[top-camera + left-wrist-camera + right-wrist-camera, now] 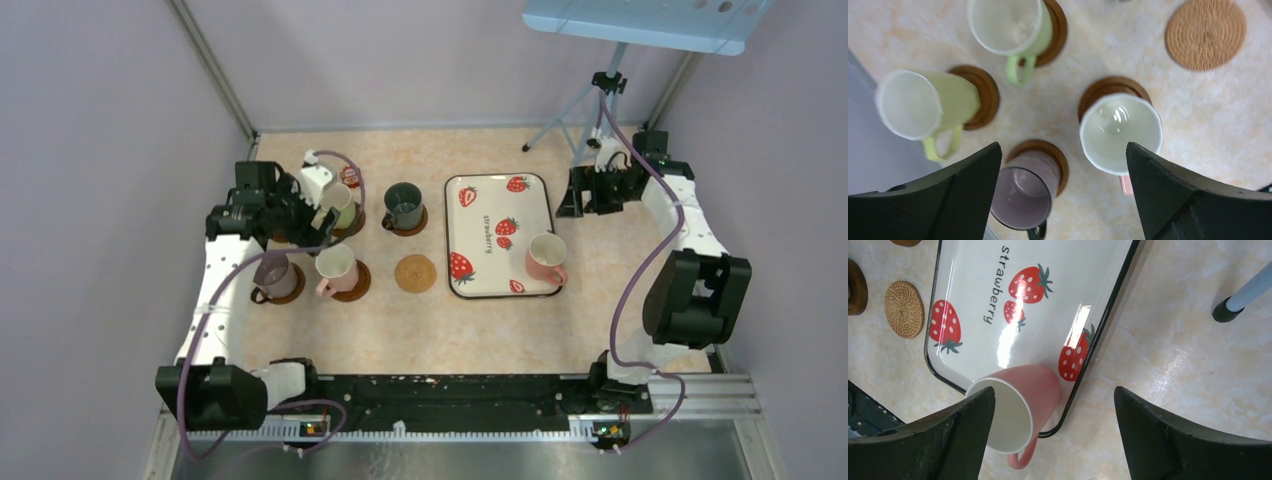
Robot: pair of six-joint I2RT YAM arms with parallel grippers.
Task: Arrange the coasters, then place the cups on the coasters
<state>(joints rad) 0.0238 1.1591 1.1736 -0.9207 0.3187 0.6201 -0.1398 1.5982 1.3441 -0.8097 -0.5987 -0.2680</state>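
My left gripper (1063, 150) hangs open and empty above a cluster of cups on dark brown coasters. Below it stand a purple cup (1023, 195), a pink cup (1120, 132) and two light green cups (1008, 22) (913, 102). A dark green cup (404, 205) stands on its own coaster further right. The tan coaster (415, 273) lies bare. Another pink cup (1018, 405) stands in the near corner of the strawberry tray (973, 280). My right gripper (1054, 390) is open beside the tray's right edge and holds nothing.
A tripod (590, 110) stands at the back right, one foot (1223, 310) near the tray. A small red packet (350, 177) lies behind the cups. Walls close in the left, back and right sides.
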